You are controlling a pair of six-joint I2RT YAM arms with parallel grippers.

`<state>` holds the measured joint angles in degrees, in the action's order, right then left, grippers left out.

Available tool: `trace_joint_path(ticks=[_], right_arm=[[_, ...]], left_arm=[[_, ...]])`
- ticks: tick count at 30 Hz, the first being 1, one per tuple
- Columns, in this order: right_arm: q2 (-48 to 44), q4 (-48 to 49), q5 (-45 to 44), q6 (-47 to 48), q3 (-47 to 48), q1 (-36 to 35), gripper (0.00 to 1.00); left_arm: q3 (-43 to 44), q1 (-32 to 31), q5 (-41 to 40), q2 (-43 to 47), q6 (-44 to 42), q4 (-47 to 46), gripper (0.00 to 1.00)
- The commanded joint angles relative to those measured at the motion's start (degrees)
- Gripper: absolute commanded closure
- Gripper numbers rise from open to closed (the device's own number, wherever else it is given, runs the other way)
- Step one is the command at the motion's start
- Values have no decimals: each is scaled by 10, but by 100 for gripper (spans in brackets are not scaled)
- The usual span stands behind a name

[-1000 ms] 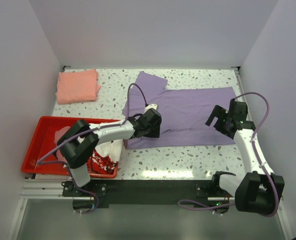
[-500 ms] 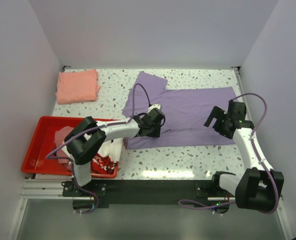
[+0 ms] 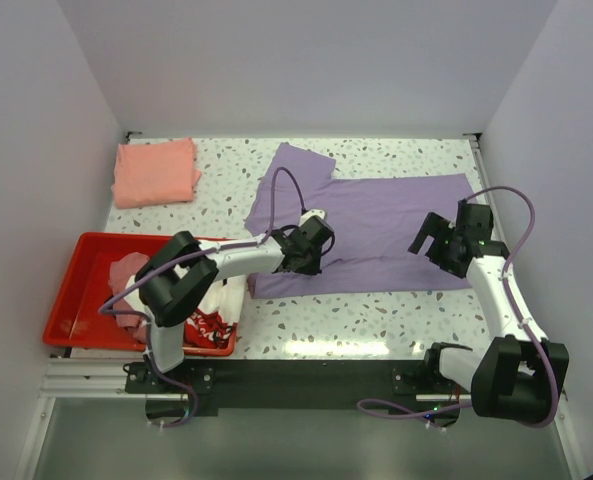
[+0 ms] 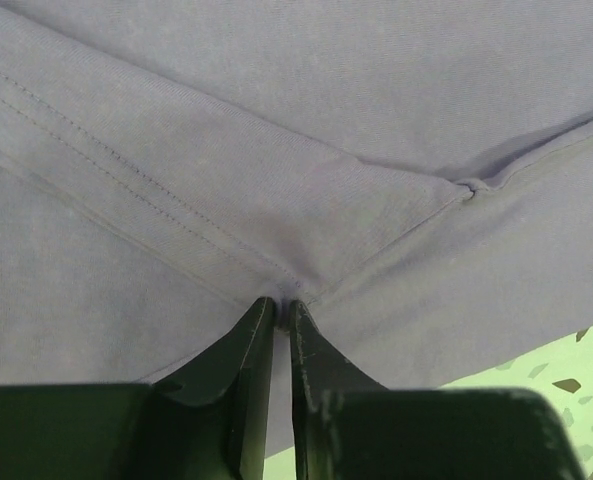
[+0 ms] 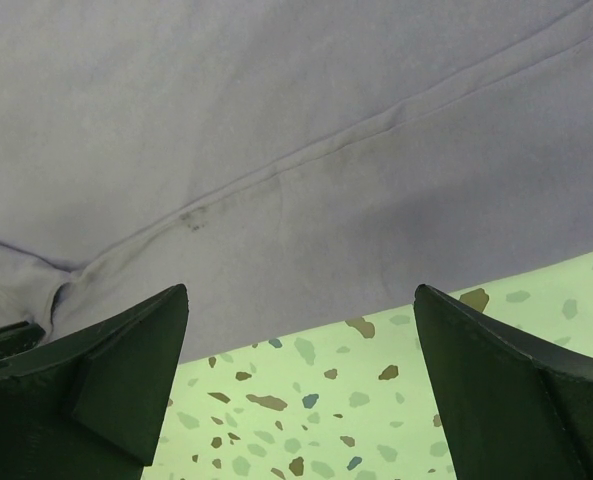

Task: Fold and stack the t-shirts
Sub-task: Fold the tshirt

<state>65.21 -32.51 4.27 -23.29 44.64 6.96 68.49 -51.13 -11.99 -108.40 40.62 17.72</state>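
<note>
Left hand (image 4: 279, 303) farther right, tight on hem of flat lavender t-shirt (image 3: 396, 225).

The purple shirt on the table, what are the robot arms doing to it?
The two arms are folding the purple t-shirt, which lies spread on the table. The left gripper is pinched shut on a crease near the shirt's near left edge. The right gripper is open, hovering over the near right edge. A pink t-shirt sits folded in the far left corner, and more shirts wait in the red tray.
</note>
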Motion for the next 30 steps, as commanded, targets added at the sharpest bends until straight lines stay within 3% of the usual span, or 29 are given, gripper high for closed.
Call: trace_joint_path(ticks=[1, 5, 14, 30], right_arm=[[-7, 11, 7, 4, -3, -1, 1], [-7, 11, 6, 4, -4, -1, 1], [-11, 10, 6, 5, -4, -1, 1], [-13, 12, 17, 6, -4, -2, 1]], left_arm=[[24, -6, 3, -9, -19, 4, 85], [25, -7, -1, -9, -22, 7, 100], [29, -7, -12, 8, -49, -11, 100], [126, -6, -59, -34, -121, 4, 100]])
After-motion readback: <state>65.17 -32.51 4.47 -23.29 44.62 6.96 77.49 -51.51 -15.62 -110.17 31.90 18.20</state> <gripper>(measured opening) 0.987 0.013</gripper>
